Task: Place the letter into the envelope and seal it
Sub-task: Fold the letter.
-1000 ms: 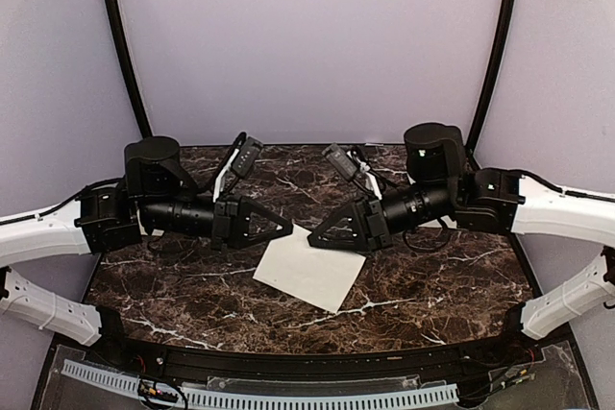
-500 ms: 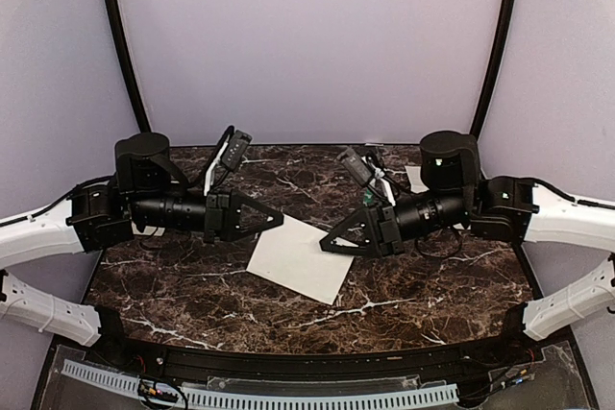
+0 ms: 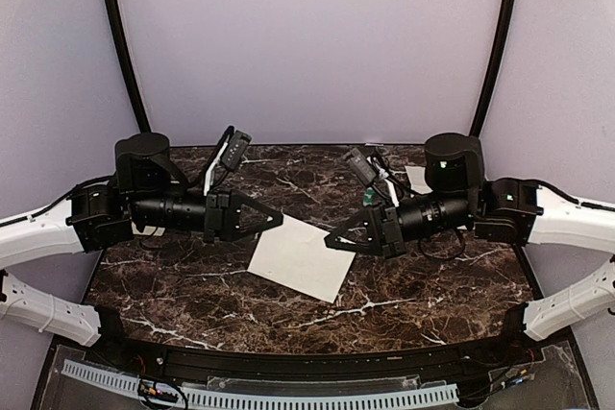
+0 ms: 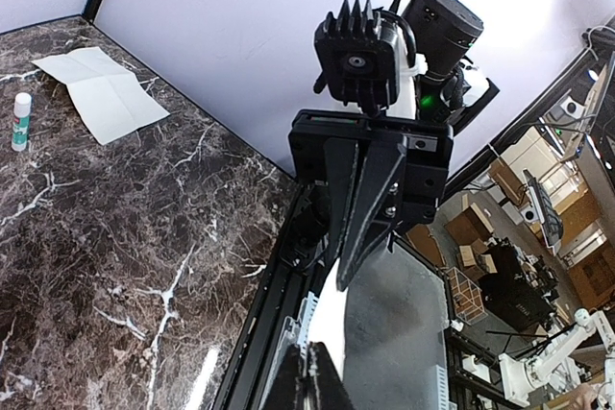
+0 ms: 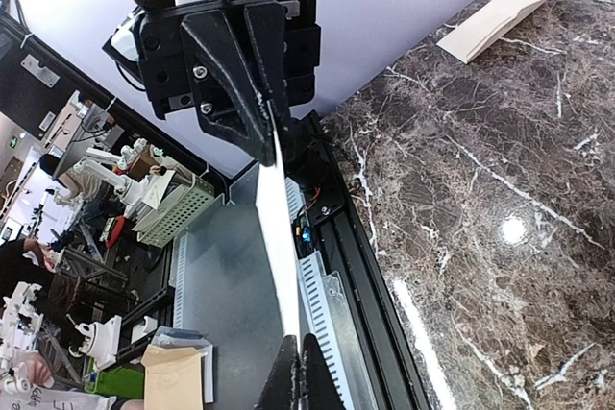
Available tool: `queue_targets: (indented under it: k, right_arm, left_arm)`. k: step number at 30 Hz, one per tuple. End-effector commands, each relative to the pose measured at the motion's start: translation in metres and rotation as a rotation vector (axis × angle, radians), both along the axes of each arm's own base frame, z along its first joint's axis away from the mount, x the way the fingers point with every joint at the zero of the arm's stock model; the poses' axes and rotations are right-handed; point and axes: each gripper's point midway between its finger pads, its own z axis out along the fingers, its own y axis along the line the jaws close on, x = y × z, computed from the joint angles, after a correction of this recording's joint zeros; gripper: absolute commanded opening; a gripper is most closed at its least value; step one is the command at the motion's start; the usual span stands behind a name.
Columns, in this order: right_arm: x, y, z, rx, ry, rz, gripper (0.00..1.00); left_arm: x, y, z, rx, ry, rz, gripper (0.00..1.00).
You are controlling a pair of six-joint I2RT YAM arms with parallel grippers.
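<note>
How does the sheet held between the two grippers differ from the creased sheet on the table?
The held sheet hangs between the left gripper and right gripper, the right shut on it, the left slightly open; the creased sheet lies flat on the table beside a glue stick. The held sheet looks smooth from above; the creased sheet shows crossing folds. Both are pale paper.

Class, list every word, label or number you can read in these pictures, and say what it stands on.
No text can be read.
Glue stick: the green label is too small to read.
Boxes beyond the table: blurred, no readable print.
</note>
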Motion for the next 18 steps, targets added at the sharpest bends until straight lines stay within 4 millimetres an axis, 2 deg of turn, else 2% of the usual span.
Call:
queue_targets:
  k: [1, 3, 5, 6, 12, 16, 18]
  right_arm:
    - [-0.003, -0.005, 0.014, 0.052, -0.025, -0.008, 0.00]
    - [-0.004, -0.006, 0.022, 0.084, -0.031, -0.006, 0.00]
    - [-0.006, -0.006, 0.029, 0.112, -0.035, 0.001, 0.00]
    - [-0.006, -0.006, 0.031, 0.119, -0.036, 0.002, 0.00]
    - [-0.005, -0.008, 0.035, 0.126, -0.044, -0.011, 0.00]
    - [-0.006, -0.008, 0.033, 0.119, -0.042, -0.005, 0.00]
    - [-0.007, -0.007, 0.031, 0.108, -0.038, 0.007, 0.00]
  left_arm:
    - [-0.003, 0.007, 0.014, -0.045, -0.004, -0.003, 0.21]
    - [-0.005, 0.007, 0.011, -0.051, 0.011, -0.015, 0.37]
    - [-0.009, 0.005, 0.005, -0.051, 0.032, -0.038, 0.46]
    - [-0.011, 0.004, 0.002, -0.049, 0.048, -0.047, 0.47]
    - [-0.018, 0.003, -0.006, -0.052, 0.082, -0.087, 0.43]
    - [-0.020, 0.006, -0.005, -0.055, 0.081, -0.089, 0.33]
    - [-0.021, 0.006, -0.006, -0.054, 0.083, -0.096, 0.32]
